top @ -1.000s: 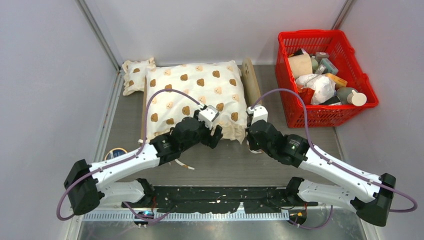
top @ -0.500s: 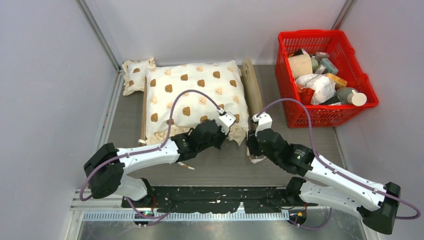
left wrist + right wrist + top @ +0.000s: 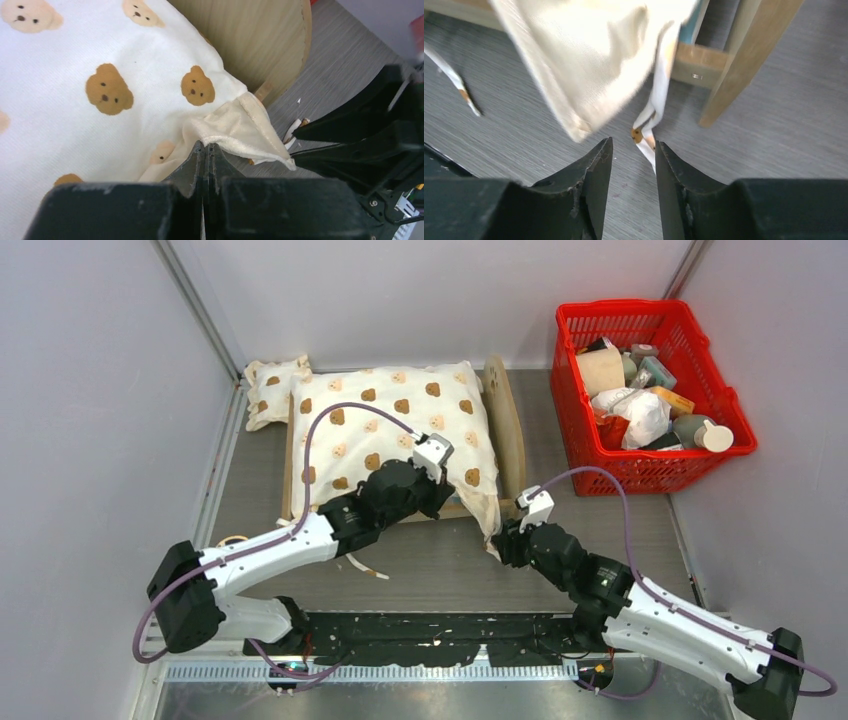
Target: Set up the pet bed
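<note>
left end effector [image 3: 205,146]: clamped | right end effector [image 3: 633,146]: jaws parted

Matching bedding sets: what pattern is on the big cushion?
The cushion is cream with brown and tan bear faces; clearest in the left wrist view.

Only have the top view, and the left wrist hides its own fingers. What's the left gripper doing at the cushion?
Observer: In the left wrist view, the left gripper is shut, pinching the ruffled corner of the cushion.
Operator: Right one holding anything?
Observer: No. The right gripper is open with nothing between its jaws; a tie from the cushion dangles just past the tips.
Operator: Is it near the frame?
Observer: A leg of the bed stands beyond the fingers, to their right, untouched.
</note>
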You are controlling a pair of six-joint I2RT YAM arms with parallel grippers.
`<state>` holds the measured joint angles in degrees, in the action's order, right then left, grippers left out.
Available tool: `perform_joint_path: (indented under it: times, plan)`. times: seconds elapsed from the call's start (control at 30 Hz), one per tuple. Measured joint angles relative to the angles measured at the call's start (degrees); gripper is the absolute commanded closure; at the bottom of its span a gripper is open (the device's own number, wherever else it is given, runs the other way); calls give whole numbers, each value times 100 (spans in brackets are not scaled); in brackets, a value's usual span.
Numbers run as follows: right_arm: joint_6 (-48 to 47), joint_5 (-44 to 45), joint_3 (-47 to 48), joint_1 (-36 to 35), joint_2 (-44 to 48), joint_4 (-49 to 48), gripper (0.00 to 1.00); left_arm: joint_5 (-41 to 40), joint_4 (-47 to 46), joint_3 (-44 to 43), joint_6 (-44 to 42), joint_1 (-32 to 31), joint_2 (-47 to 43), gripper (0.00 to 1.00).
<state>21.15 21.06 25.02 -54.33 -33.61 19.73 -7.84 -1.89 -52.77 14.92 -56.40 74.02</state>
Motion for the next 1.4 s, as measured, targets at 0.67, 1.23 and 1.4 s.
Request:
perform_joint_path:
  times: [0.67,1.23,1.4]
  plan:
    - [437,629,-1945,0,-710,-3095,57,57,55,2,271,286,-317,100]
    - [472,1001,-850,0,-1145,-2216,95,-260,330,168,192,291,-328,100]
    - [468,990,-201,0,-837,-1309,95,-463,470,157,90,291,-328,100]
